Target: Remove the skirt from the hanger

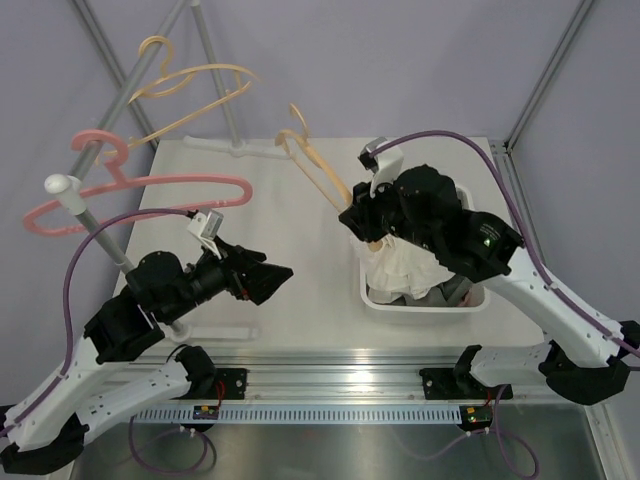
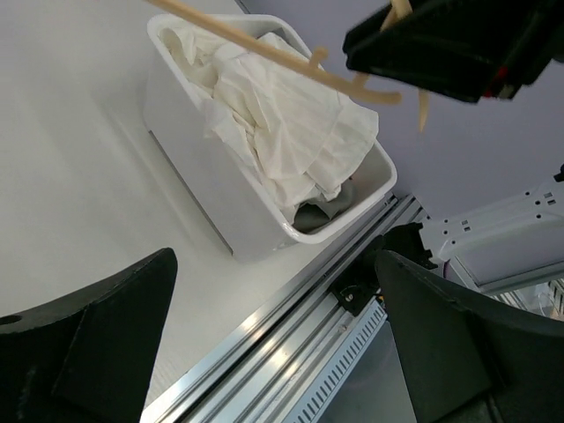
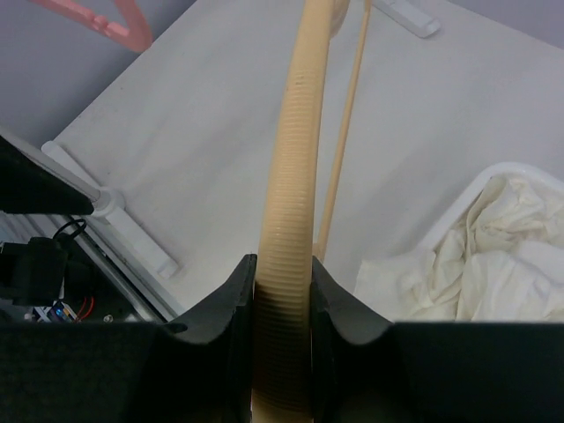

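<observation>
A white skirt [image 1: 400, 268] lies crumpled in a white bin [image 1: 372, 293] at the right; it also shows in the left wrist view [image 2: 282, 123] and the right wrist view [image 3: 493, 256]. My right gripper [image 1: 362, 222] is shut on a tan hanger [image 1: 318, 168] and holds it in the air above the bin's left end. The hanger's ribbed bar [image 3: 291, 220] sits between the fingers [image 3: 225, 317]. The hanger carries no cloth. My left gripper [image 1: 268, 280] is open and empty, above the table left of the bin, pointing at it.
A rack pole [image 1: 90, 220] at the left holds a pink hanger [image 1: 150, 190] and a tan hanger [image 1: 190, 80]. A white rack foot [image 1: 240, 148] lies at the table's far edge. A metal rail [image 1: 330, 375] runs along the near edge.
</observation>
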`<control>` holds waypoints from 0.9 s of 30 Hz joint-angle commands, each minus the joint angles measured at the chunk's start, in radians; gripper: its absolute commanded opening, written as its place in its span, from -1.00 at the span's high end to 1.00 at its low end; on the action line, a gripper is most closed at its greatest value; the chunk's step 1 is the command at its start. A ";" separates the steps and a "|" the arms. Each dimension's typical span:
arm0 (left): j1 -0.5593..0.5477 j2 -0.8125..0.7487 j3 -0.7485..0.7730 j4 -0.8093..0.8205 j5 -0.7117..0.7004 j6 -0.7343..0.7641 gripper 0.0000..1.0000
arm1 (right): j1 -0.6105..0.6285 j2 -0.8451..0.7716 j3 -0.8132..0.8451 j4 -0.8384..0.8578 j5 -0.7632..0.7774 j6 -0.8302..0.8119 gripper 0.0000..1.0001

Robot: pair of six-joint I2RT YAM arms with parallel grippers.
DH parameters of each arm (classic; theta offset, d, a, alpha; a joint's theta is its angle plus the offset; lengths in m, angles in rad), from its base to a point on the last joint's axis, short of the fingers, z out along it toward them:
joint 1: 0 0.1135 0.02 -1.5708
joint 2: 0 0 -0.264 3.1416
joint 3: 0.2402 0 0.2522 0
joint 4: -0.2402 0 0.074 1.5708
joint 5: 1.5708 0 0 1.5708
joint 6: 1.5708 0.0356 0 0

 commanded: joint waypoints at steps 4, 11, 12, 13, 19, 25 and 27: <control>-0.003 -0.088 -0.101 0.033 0.037 -0.077 -0.98 | -0.182 0.106 0.220 0.039 -0.422 -0.149 1.00; -0.005 -0.134 -0.173 0.030 0.048 -0.109 -0.98 | -0.302 0.367 0.565 -0.139 -0.721 -0.250 1.00; -0.003 -0.139 -0.179 0.033 0.049 -0.112 -0.98 | -0.322 0.399 0.643 -0.153 -0.826 -0.255 1.00; -0.003 -0.143 -0.188 0.034 0.054 -0.117 -0.98 | -0.357 0.427 0.685 -0.168 -0.891 -0.267 1.00; -0.003 -0.151 -0.214 0.040 0.072 -0.125 -0.98 | -0.385 0.752 1.108 -0.426 -1.076 -0.360 1.00; -0.005 -0.148 -0.249 0.059 0.092 -0.132 -0.98 | -0.388 0.771 0.998 -0.181 -1.266 -0.293 1.00; -0.005 -0.142 -0.262 0.065 0.100 -0.134 -0.98 | -0.386 0.792 0.994 -0.129 -1.340 -0.240 1.00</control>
